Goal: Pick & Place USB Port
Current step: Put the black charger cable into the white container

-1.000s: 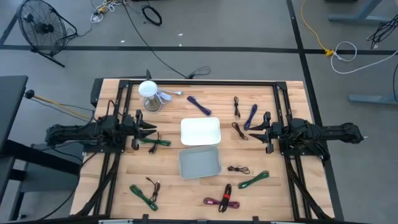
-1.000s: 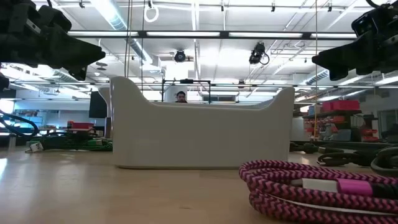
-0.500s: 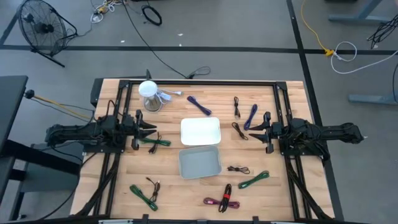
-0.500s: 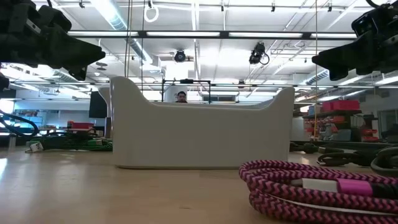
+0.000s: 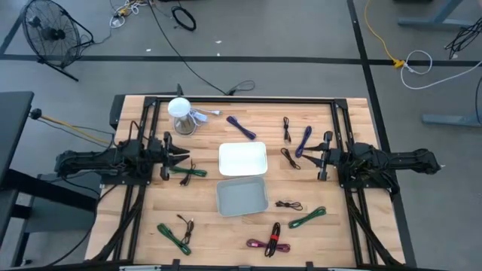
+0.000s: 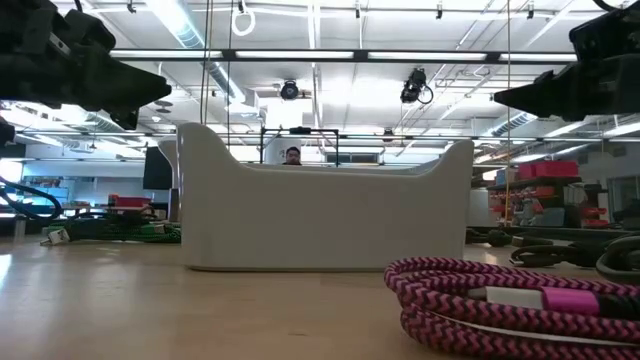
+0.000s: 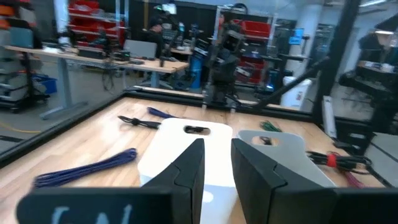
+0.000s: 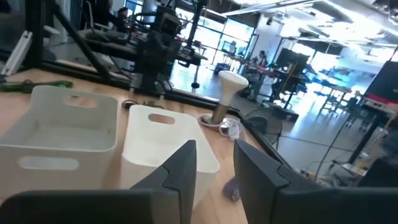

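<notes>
The left claw hovers over the left-centre of the wooden worktop, its fingers standing a little apart with nothing between them; the right claw hovers at right-centre, likewise slightly parted and empty; between the two, at the frame's centre, sit a white bin and, just below it, a grey bin; bundled USB cables lie scattered about: a green cable just beside the left claw, a purple cable and a black cable near the right claw, a blue cable above the white bin, a pink cable at the lower centre; in the low view the pink cable fills the lower right.
</notes>
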{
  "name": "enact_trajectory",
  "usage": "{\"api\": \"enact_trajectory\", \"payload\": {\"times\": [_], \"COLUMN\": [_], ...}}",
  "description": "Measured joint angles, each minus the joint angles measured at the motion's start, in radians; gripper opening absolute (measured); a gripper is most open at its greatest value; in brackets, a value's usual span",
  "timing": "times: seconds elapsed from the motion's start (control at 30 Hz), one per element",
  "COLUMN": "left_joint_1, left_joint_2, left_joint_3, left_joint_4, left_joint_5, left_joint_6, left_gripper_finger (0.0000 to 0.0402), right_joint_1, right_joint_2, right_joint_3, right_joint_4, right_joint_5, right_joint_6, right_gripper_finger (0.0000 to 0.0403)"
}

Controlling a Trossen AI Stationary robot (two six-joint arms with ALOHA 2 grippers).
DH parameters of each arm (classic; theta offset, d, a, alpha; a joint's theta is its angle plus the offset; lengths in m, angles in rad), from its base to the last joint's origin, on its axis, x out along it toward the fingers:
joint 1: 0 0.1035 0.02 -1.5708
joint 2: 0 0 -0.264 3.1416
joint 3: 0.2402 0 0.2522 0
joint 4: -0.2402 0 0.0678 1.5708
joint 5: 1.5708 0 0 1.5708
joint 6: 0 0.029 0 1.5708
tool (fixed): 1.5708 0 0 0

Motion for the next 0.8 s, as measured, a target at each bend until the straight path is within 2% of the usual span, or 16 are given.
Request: {"api": "enact_trajectory", "payload": {"times": [0.2, 0.37, 0.47, 0.53, 0.63, 0.73, 0.8], "left_joint_1": [0.000, 0.000, 0.000, 0.000, 0.000, 0.000, 0.000], "left_joint_2": [0.000, 0.000, 0.000, 0.000, 0.000, 0.000, 0.000], "left_joint_3": [0.000, 0.000, 0.000, 0.000, 0.000, 0.000, 0.000], "left_joint_4": [0.015, 0.016, 0.017, 0.017, 0.022, 0.045, 0.060], "left_joint_5": [-0.132, -0.146, -0.149, -0.149, -0.167, -0.182, -0.182], "left_joint_6": [0.015, 0.013, 0.011, 0.011, 0.029, 0.032, 0.030], "left_gripper_finger": [0.0083, 0.0083, 0.0083, 0.0083, 0.0083, 0.0083, 0.0083], "right_joint_1": [0.000, 0.000, 0.000, 0.000, -0.001, -0.001, -0.001], "right_joint_2": [0.000, 0.000, 0.000, 0.000, 0.000, 0.000, 0.000], "right_joint_3": [0.000, 0.000, 0.000, 0.000, 0.000, 0.000, 0.000], "right_joint_4": [0.046, 0.158, 0.208, 0.234, 0.301, 0.442, 0.545], "right_joint_5": [0.024, 0.022, 0.022, 0.031, 0.107, 0.198, 0.210], "right_joint_6": [0.037, 0.233, 0.285, 0.286, 0.240, 0.145, 0.122], "right_gripper_finger": [0.0111, 0.0111, 0.0111, 0.0111, 0.0111, 0.0111, 0.0111]}}
